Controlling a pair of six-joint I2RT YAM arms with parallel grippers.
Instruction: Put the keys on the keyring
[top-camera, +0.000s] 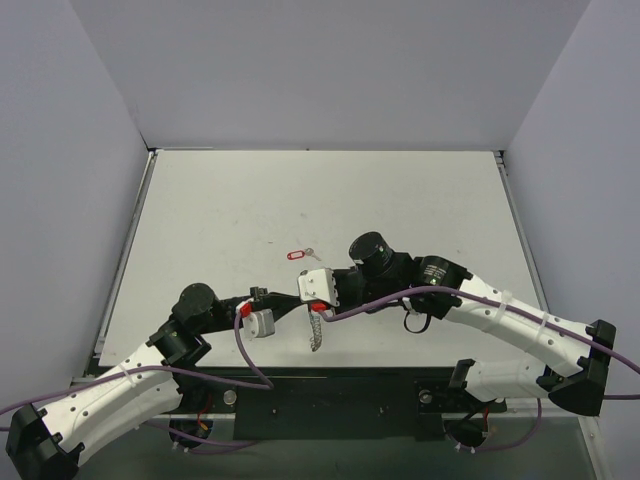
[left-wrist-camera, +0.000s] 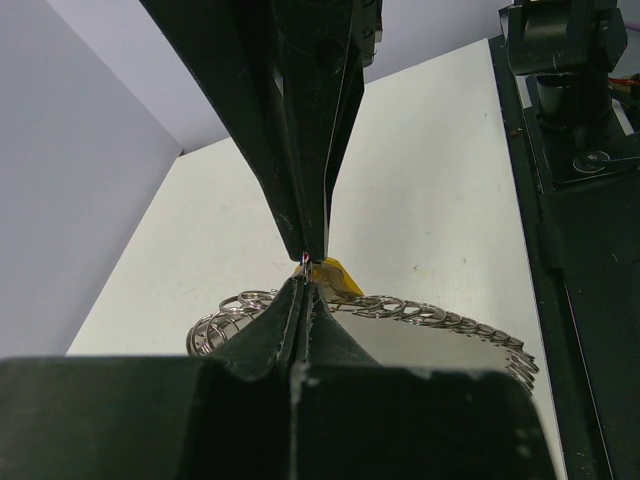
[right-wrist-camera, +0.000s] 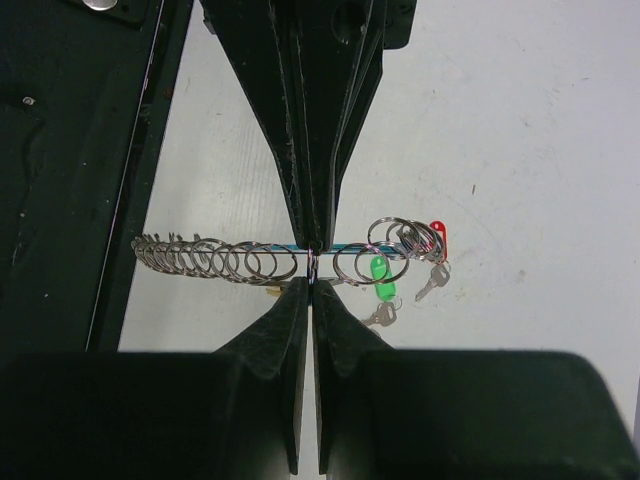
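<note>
- Tabletop (top-camera: 420, 210): white, walls on 3 sides. Its near edge is covered by the black base rail (top-camera: 330, 395) and both arms.
- L arm (top-camera: 110, 395) & R arm (top-camera: 500, 315): wrists meet at mid-front. In the top view they hide the jaw tips, so the grip can't be read there. A purple cable (top-camera: 400, 295) loops across the R wrist.
- Keyring (top-camera: 316, 335) (left-wrist-camera: 440, 318) (right-wrist-camera: 200, 258): held between the two sets of jaws. The top view shows only a short coiled stretch hanging below the wrists. Can't tell if any part touches the tabletop.
- L jaws: pressed together, pinching the keyring wire at the very tips (L wrist view). The fingers block the mid part of the loop.
- R jaws: also pressed together on the keyring wire, w/ coils running off both sides.
- Red-tag key (top-camera: 298, 254) (right-wrist-camera: 438, 240): flat on the tabletop just beyond the wrists and apart from them in the top view. In the R wrist view it overlaps the ring's end loops, so contact can't be judged.
- Green-tag key (right-wrist-camera: 381, 275): lies on the tabletop, seen behind the loops just right of the R jaws.
- Yellow tag (left-wrist-camera: 337, 278): right behind the L jaw tips. Only a corner shows & its key is hidden.
</note>
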